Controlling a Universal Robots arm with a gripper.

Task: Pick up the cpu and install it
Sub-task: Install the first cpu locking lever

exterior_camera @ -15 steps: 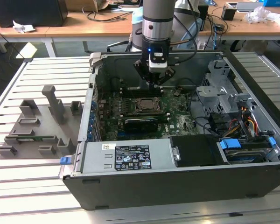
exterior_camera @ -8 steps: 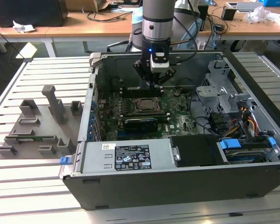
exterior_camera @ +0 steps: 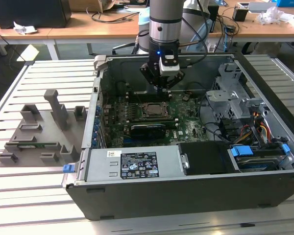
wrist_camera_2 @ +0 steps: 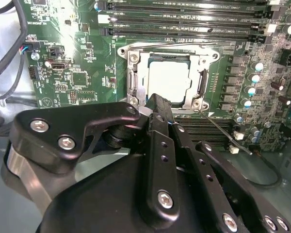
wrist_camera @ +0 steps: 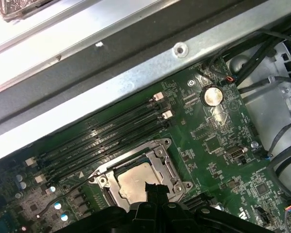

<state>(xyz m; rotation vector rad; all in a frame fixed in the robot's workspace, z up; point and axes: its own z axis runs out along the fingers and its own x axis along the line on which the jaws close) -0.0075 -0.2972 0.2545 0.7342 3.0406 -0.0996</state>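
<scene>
Open computer case (exterior_camera: 196, 193) on slatted table, cpu (exterior_camera: 152, 109) seated flat within the socket frame (wrist_camera_2: 134, 73) on the green motherboard (wrist_camera: 218, 145), gripper (exterior_camera: 162, 87) poised just above it, fingers apparently drawn together and empty, grey fixture tray (exterior_camera: 36, 137) well apart at the exterior view's left.

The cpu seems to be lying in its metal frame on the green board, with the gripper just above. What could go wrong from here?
1. The gripper hangs close over the cpu; a small sideways drift could nudge the chip askew in the socket frame, and whether it lies flat cannot be told.
2. A thin metal lever juts out beside the frame, and black cables run nearby; the gripper might snag either.
</scene>
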